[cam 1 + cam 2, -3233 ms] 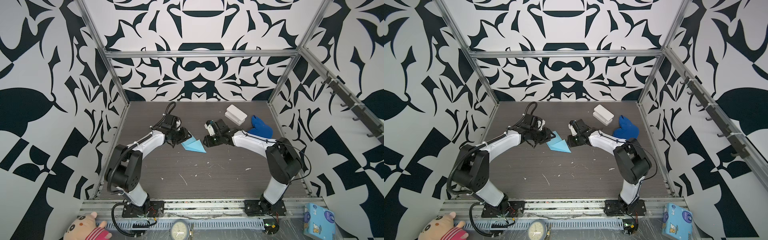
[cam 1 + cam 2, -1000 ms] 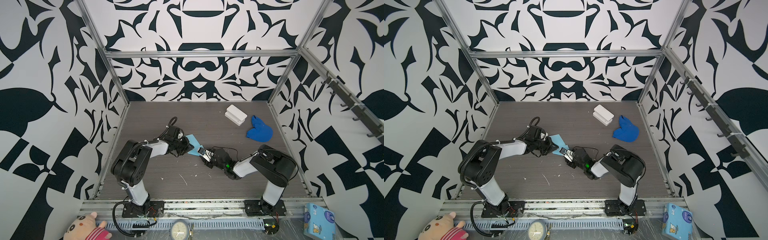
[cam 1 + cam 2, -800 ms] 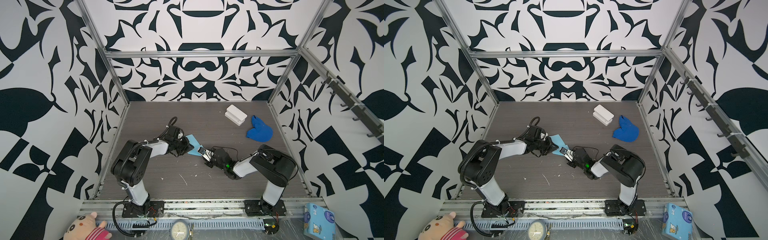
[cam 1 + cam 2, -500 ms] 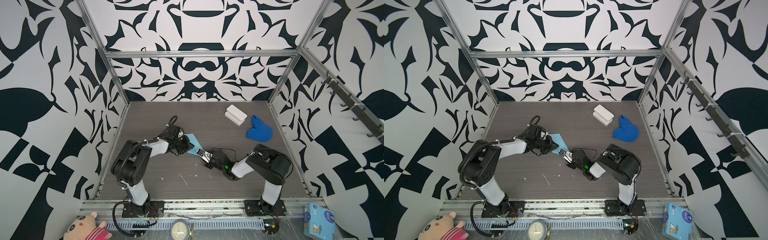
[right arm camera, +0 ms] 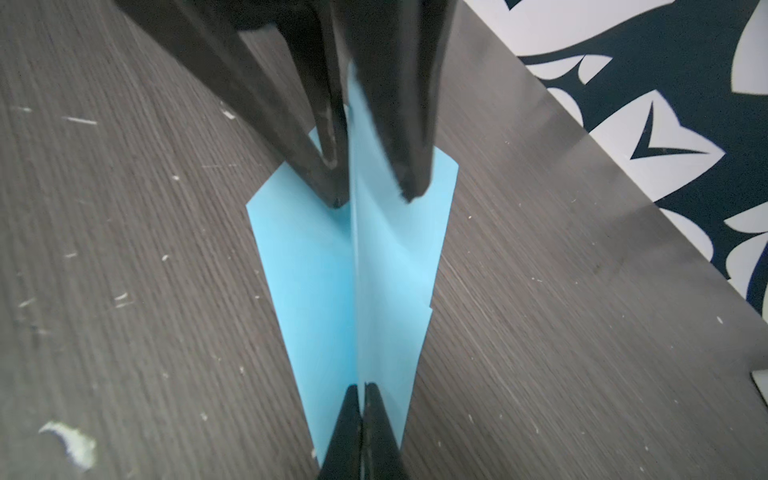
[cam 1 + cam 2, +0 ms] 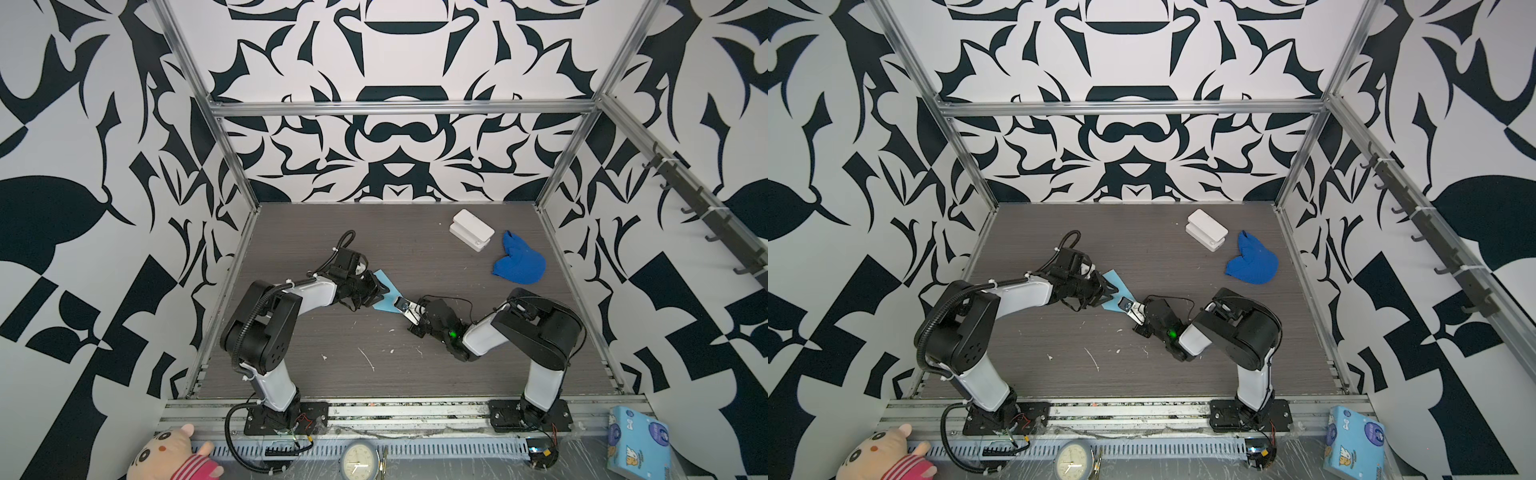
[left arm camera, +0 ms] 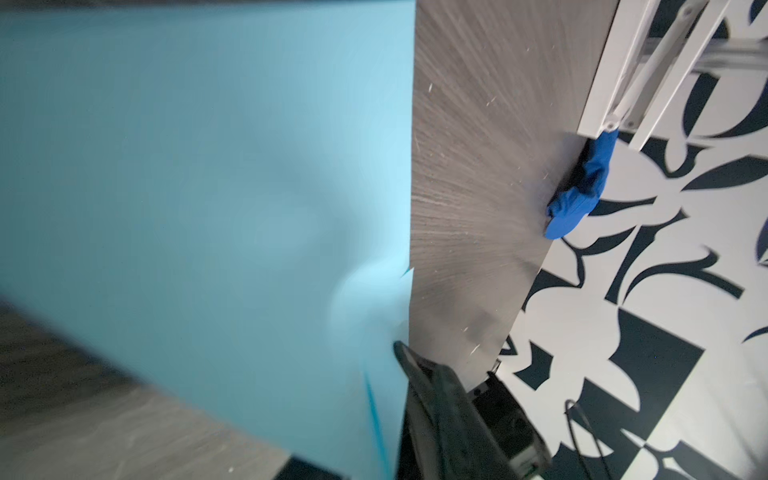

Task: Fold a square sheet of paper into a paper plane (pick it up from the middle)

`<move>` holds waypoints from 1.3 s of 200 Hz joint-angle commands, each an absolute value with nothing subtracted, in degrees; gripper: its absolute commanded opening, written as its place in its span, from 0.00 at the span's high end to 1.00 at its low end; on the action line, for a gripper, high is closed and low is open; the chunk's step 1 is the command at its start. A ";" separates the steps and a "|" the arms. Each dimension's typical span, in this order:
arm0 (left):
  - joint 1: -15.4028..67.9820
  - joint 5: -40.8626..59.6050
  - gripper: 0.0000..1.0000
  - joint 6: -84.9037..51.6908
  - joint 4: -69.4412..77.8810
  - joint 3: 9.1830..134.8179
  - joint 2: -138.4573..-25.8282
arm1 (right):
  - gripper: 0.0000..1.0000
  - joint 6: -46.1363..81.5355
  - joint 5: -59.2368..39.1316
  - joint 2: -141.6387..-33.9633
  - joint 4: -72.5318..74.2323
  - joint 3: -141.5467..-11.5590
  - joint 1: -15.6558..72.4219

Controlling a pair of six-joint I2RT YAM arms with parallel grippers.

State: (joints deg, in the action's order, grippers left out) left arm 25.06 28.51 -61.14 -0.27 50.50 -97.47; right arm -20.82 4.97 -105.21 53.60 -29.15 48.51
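paper plane (image 5: 353,270) | tip behind right claw (image 5: 360,390) | tail behind left claw (image 5: 373,199)

No text is reading clearly anywhere: the printing on the light-blue cardboard box (image 6: 638,442) and the numerals on the round white clock dial (image 6: 356,462) are showing too small.

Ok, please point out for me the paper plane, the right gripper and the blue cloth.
paper plane (image 5: 316,282), right wrist view, on the flat wing beside the centre ridge.
right gripper (image 5: 362,388), right wrist view, between its fingertips shut on the ridge.
blue cloth (image 6: 519,266), in a top view, middle of the lump.
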 commanded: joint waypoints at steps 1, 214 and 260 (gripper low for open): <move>22.65 26.47 0.51 -60.22 -2.11 51.04 -92.45 | 0.96 -16.44 1.90 -101.25 48.03 -32.11 48.63; 18.41 25.88 0.38 -59.33 13.47 38.09 -82.95 | 1.00 19.75 -24.20 -106.06 37.91 -41.10 38.90; 20.72 26.68 0.45 -58.98 15.17 38.78 -85.95 | 0.98 22.52 -24.94 -106.96 37.79 -41.36 38.36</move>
State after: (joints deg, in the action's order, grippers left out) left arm 19.46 25.45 -59.70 12.97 38.87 -84.09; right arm 19.55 -23.09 -106.96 36.03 -39.81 38.63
